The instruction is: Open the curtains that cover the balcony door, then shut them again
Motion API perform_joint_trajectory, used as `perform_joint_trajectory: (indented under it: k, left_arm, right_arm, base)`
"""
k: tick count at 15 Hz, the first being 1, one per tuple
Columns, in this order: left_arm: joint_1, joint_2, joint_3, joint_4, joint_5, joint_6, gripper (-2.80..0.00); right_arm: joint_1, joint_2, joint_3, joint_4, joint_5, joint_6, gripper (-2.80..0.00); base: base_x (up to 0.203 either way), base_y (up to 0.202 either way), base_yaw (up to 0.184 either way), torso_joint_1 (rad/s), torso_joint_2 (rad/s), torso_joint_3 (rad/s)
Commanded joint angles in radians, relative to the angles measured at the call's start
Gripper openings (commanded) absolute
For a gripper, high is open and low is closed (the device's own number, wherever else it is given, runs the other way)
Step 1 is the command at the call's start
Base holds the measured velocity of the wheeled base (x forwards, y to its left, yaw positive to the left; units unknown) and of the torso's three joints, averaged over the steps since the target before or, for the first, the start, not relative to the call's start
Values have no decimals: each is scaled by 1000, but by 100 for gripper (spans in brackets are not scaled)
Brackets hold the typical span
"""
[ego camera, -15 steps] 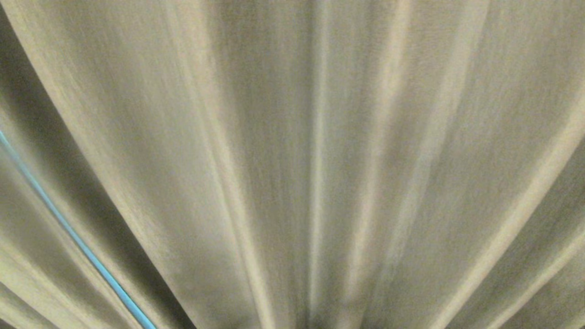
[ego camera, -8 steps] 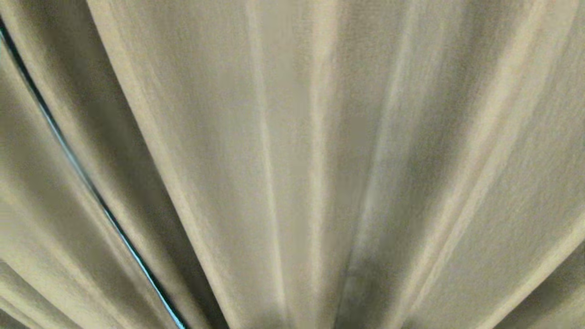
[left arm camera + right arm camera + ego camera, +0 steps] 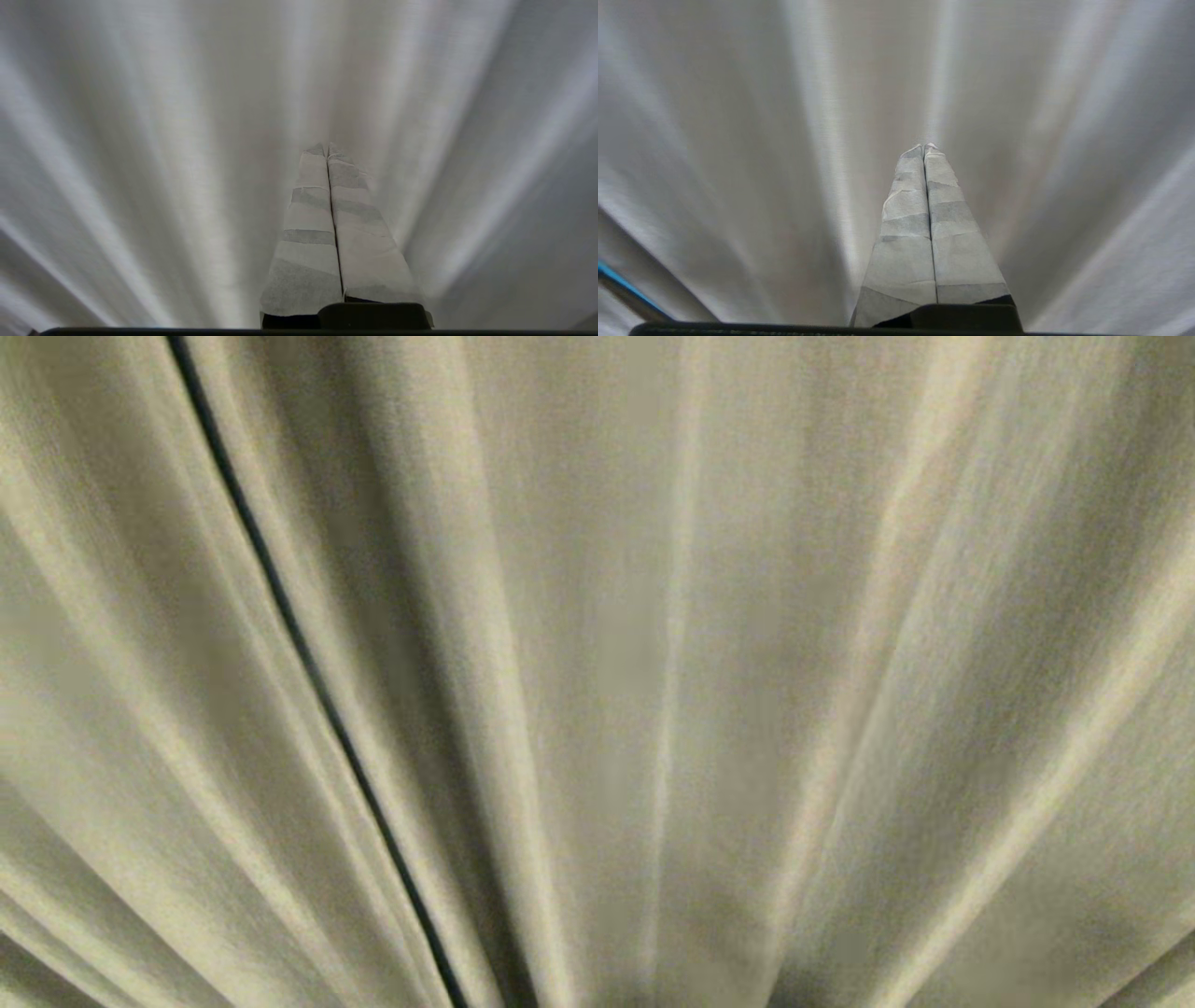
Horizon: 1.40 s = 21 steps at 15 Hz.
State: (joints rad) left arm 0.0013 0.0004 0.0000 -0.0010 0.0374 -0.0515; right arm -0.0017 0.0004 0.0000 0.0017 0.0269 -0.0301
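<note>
Pleated cream-beige curtains (image 3: 709, 644) fill the whole head view, hanging close in front of me. A thin dark gap (image 3: 308, 663) runs slantwise between two folds on the left. The balcony door is hidden behind the fabric. Neither arm shows in the head view. In the left wrist view my left gripper (image 3: 326, 148) is shut, its tape-wrapped fingers (image 3: 308, 224) pressed together with nothing between them, the tips close to the curtains (image 3: 140, 163). My right gripper (image 3: 924, 147) is likewise shut and empty, pointing at the curtains (image 3: 1041, 140).
A narrow blue-edged slit (image 3: 621, 280) shows between folds at one corner of the right wrist view. Fabric fills everything else in all three views.
The whole head picture has shifted: the thin gap between folds has slid from the far left toward the middle and turned from bright blue to dark. The camera has moved.
</note>
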Motion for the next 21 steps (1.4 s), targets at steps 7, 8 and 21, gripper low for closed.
perform_joint_trajectory:
  k: [7,8,21]
  left_arm:
    - [0,0,0,-1,1,-1,-280]
    - [0,0,0,-1,1,-1,-280]
    - [0,0,0,-1,-1,-5,-280]
  right_arm:
    - [0,0,0,0,1,-1,-280]
    - [0,0,0,0,1,-1,-280]
    - [0,0,0,0,1,-1,-280]
  base:
    - [0,192,1,1,0,3]
    - [0,188,-2,-2,3,-2]
    - [0,147,1,2,2,2]
